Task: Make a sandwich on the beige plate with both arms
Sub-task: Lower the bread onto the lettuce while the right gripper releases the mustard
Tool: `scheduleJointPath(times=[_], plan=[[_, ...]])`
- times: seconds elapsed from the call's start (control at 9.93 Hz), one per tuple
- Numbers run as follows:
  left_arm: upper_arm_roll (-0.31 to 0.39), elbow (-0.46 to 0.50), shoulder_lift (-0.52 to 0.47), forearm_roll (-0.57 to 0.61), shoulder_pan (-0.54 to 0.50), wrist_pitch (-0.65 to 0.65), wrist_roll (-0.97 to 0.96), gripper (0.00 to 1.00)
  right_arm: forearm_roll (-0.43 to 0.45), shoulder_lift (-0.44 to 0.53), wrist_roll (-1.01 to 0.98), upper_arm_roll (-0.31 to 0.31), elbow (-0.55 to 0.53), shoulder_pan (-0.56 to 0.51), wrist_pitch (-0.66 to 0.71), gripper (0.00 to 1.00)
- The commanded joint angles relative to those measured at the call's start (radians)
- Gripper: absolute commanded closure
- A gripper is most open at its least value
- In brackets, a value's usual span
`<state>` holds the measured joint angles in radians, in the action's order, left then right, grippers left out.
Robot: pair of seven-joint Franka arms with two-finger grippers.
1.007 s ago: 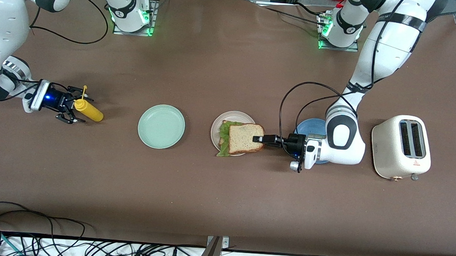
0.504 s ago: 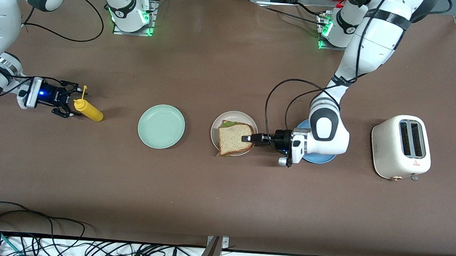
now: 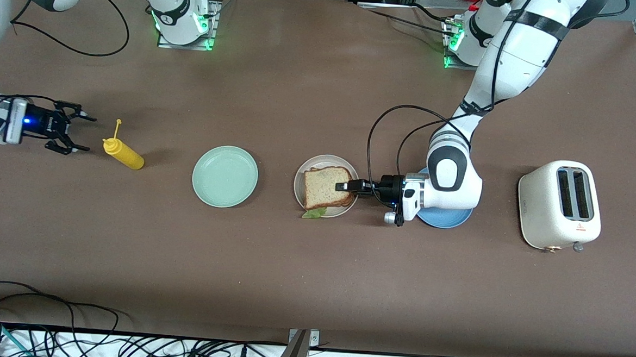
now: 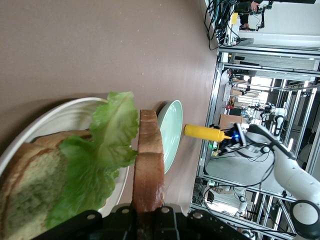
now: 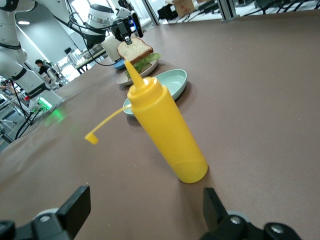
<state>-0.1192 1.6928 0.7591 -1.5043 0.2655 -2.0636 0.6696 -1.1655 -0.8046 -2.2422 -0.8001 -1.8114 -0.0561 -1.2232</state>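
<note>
**Q:** Left gripper [image 3: 342, 187] first, what's it doing?

**A:** Clamped tight on the edge of the top white bread slice [image 3: 326, 186], holding it over the round cream-beige plate [image 3: 303, 173]. In the left wrist view that slice [image 4: 148, 165] stands edge-on between the fingers, with the ruffled green lettuce leaf [image 4: 97, 165] and the bottom slice [image 4: 30, 190] lying on the plate [image 4: 60, 112] beside it. So the sandwich is stacked on the beige plate around the middle of the table.

**Q:** And the other one?

**A:** Right gripper [image 3: 73, 132] has its jaws spread wide with nothing in them, low near the table's edge at the right arm's end, pointing at the yellow plastic squeeze bottle [image 3: 123, 154], which stands apart from it with its cap dangling on a strap.

**Q:** Surface and room?

**A:** Matte brown table [image 3: 291, 275]. Mint-green round plate [image 3: 225, 176] sits between bottle and sandwich, and a white two-slot toaster [image 3: 559, 205] is toward the left arm's end. Black cables [image 3: 70, 334] bunch along the table's edge nearest the front camera. Wrist views show metal framing and lab clutter around the table.

**Q:** Anything hard to see?

**A:** Blue plate [image 3: 446, 218] is mostly covered by the left arm's wrist. From the front, only a scrap of lettuce [image 3: 313, 214] pokes out, over the plate's rim; the bottom slice is hidden.
</note>
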Motion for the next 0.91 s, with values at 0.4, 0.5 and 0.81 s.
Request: scheduleJointPath(times=[0.4,0.5,0.81], plan=[[0.009,0.048,-0.038,-0.027,0.006,-0.012,0.057,0.1,0.119,0.111,0.324,-0.211,0.239,0.16,0.109,0.0],[0.01,0.05,-0.038,-0.027,0.001,-0.012,0.077,0.0,0.116,0.111,0.352,-0.211,0.276,0.157,0.111,0.0],[0.016,0.047,-0.046,0.008,-0.015,-0.012,0.077,0.0,0.109,0.105,0.394,-0.208,0.323,0.156,0.11,0.0]])
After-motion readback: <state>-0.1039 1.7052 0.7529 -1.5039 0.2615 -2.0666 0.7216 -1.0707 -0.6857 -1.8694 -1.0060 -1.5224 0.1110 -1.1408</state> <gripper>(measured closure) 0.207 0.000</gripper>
